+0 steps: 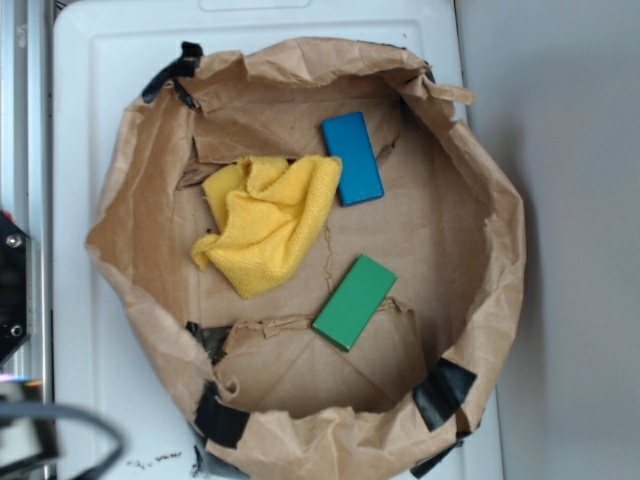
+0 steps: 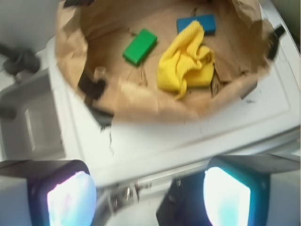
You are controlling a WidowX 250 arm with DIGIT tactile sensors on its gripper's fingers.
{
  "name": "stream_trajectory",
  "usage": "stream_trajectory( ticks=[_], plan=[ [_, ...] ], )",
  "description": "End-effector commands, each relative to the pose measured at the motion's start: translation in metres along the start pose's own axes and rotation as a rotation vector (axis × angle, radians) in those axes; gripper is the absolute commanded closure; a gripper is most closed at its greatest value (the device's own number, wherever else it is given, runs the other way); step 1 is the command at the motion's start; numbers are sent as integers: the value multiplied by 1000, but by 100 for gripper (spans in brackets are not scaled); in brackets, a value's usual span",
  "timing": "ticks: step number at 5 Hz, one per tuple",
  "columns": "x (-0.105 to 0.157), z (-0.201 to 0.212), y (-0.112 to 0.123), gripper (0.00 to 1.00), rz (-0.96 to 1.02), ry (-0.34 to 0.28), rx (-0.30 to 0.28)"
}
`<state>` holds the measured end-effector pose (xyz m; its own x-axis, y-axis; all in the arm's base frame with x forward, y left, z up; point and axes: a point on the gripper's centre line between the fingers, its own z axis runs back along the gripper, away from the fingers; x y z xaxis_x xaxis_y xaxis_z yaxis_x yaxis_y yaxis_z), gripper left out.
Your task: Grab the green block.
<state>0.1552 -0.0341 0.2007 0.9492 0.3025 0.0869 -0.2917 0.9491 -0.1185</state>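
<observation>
The green block (image 1: 355, 302) lies flat on the floor of a brown paper basin (image 1: 150, 200), towards its lower right, angled diagonally. It also shows in the wrist view (image 2: 139, 45), far ahead at the upper left. My gripper (image 2: 148, 195) is open and empty, its two pads (image 2: 70, 200) wide apart at the bottom of the wrist view. It hovers outside the basin, above the white tray's edge, well short of the block. The gripper's jaws do not show in the exterior view.
A blue rectangular block (image 1: 352, 158) lies in the basin's upper part. A crumpled yellow cloth (image 1: 268, 222) lies left of centre, touching the blue block. The basin's paper walls stand up all round, taped with black tape (image 1: 443, 390). All sits on a white tray (image 1: 90, 80).
</observation>
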Motion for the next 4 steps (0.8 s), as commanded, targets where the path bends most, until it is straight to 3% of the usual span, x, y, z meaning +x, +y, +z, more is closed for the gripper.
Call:
stream_trajectory(
  ticks=[1,2,4],
  plan=[
    [82,-50,-6,0,196,-39,90],
    [129,-73,-12,0,342,-75,68],
    [129,-73,-12,0,342,-75,68]
  ],
)
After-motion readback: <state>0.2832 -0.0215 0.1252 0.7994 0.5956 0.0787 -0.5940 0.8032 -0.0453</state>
